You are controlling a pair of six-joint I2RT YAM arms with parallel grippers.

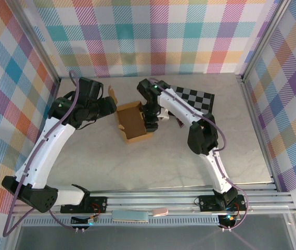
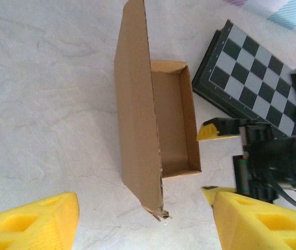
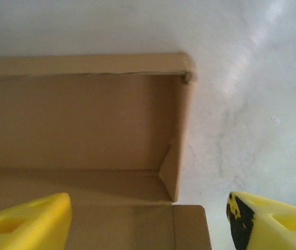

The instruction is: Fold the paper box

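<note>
The box [image 1: 133,122] sits near the middle of the table [image 1: 137,166], between my two grippers and at a slant to the table's edges. It is an open brown tray. From my left wrist I look into its hollow: one long side rises much taller than the other walls, and the near corner of that tall side is frayed. My left gripper [image 1: 112,103] hangs just left of the box, released. Its yellow fingers [image 2: 33,224] stand wide apart and touch nothing, and the frayed corner lies beyond them. My right gripper [image 1: 149,124] is at the box's right side, also released. Seen from the left wrist, its two yellow tips stand apart just beside the low right wall, though I cannot tell whether they touch it. From my right wrist, one finger hangs over the box's inside and the other over bare table. A corner of the tray and a flat flap lie between them, and neither finger presses on them. The board [image 1: 194,98] lies flat behind my right gripper, near the box's far right corner, with a strip of table showing between the two.
</note>
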